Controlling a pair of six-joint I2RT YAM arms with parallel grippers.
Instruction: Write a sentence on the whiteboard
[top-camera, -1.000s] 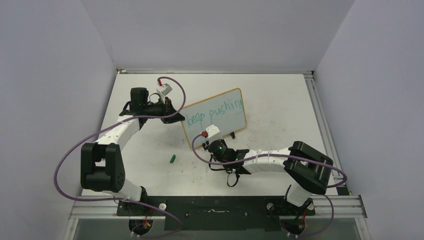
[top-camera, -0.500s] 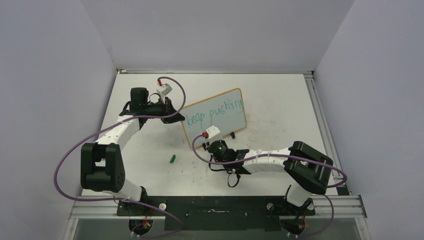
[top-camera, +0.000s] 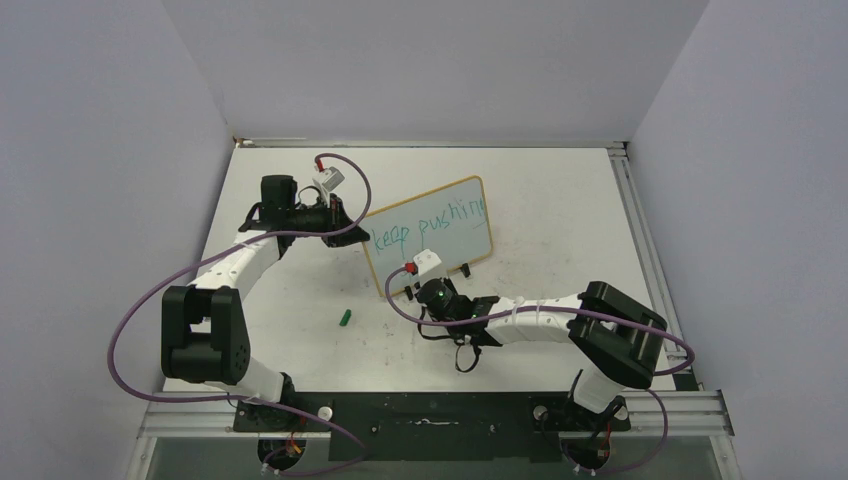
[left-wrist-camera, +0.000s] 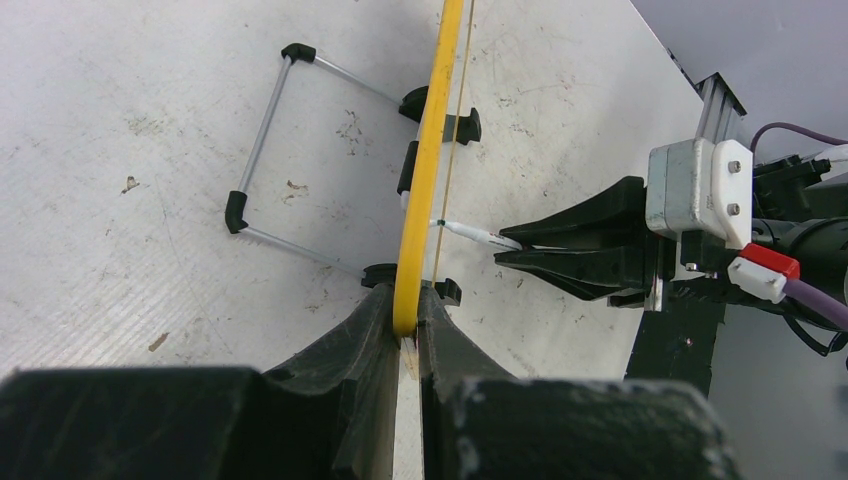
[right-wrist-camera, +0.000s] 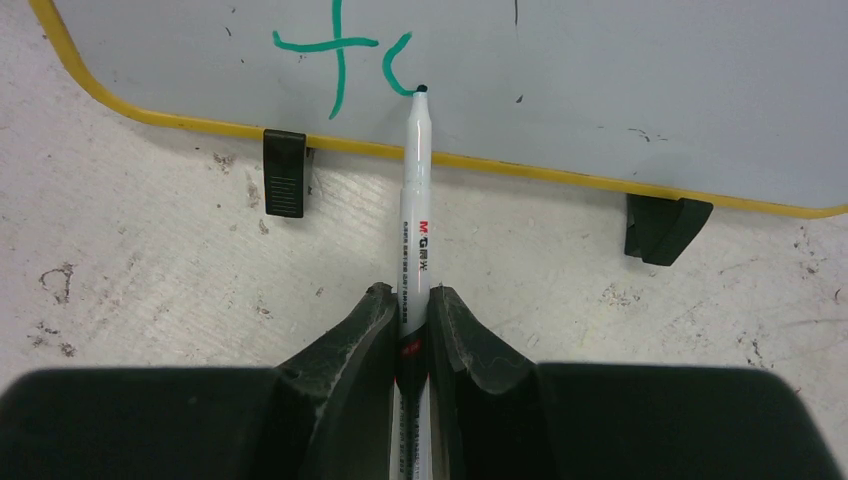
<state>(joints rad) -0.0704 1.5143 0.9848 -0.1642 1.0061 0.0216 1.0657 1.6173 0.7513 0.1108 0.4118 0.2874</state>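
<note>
marker edged right | whiteboard unmoved | left fingers still clamped

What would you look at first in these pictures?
The green words on the whiteboard, which stands in the middle of the table. The right gripper holds a marker with its tip on the board near the bottom edge, beside a green "f". The left gripper pinches the board's yellow edge.
</note>
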